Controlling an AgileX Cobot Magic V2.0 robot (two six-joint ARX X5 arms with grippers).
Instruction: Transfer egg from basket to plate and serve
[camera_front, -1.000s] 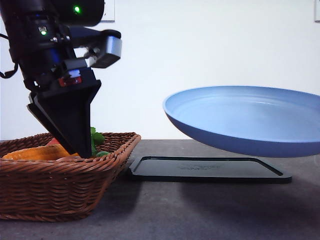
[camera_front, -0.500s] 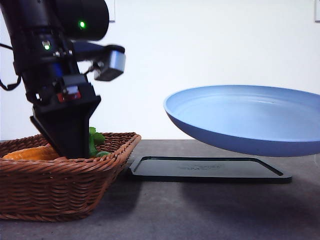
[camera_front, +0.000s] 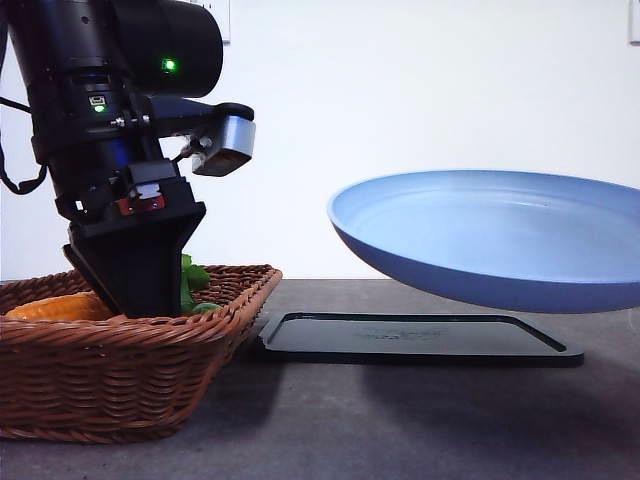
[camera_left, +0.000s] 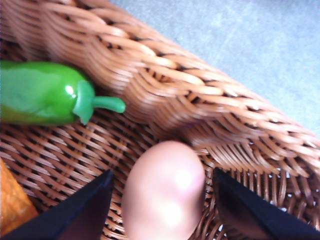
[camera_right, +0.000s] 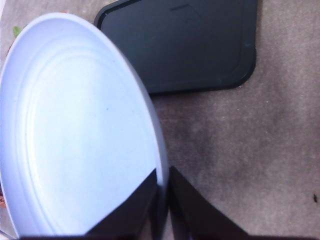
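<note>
1. Front view: the left arm (camera_front: 120, 150) is reaching down into the wicker basket (camera_front: 120, 360) sitting at the left of the dark table (camera_front: 400, 420). Its jaws are hiding behind the basket rim, so their state cannot be told from this angle. An orange carrot (camera_front: 55, 306) and some green leaves (camera_front: 193, 275) are showing above the rim. The light-blue plate (camera_front: 490, 235) is hanging in the air, tilted, above a flat black tray (camera_front: 420, 338) lying on the table just beside the basket.

2. Left wrist view: the left gripper (camera_left: 162, 200) is standing with its jaws apart, one dark finger on each side of the pinkish egg (camera_left: 164, 197), narrow gaps showing between the fingers and the shell. The egg is lying on the woven basket floor near the basket wall. A green pepper (camera_left: 45, 95) is lying farther along that wall, and the edge of the carrot is showing at the corner.

3. Right wrist view: the right gripper (camera_right: 164, 200) is clamping the rim of the plate between closed jaws, holding it over the tray and the grey table.
</note>
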